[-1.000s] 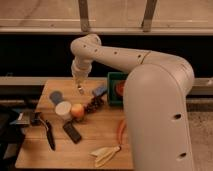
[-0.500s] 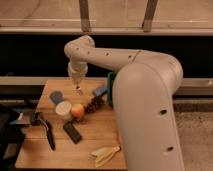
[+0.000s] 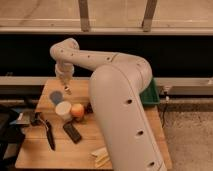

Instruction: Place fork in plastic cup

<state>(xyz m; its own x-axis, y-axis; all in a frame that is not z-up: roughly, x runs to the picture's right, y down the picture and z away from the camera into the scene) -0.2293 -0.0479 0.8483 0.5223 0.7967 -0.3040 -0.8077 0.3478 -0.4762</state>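
Observation:
The plastic cup, short and blue-grey, stands on the wooden table near its back left. My gripper hangs just above and to the right of that cup, at the end of the white arm that sweeps in from the lower right. It is shut, and a slim silvery piece that looks like the fork points down from it beside the cup's rim. Most of the fork is hidden in the gripper.
A cream-white cup and an apple sit just in front of the blue-grey cup. Nearer lie a black-handled knife, a black block and some yellow bananas. A green bin is behind the arm at right.
The gripper has moved left and down, from above the apple's side of the table to just beside the blue-grey cup. The arm's bulk has swung left and covers more of the table.

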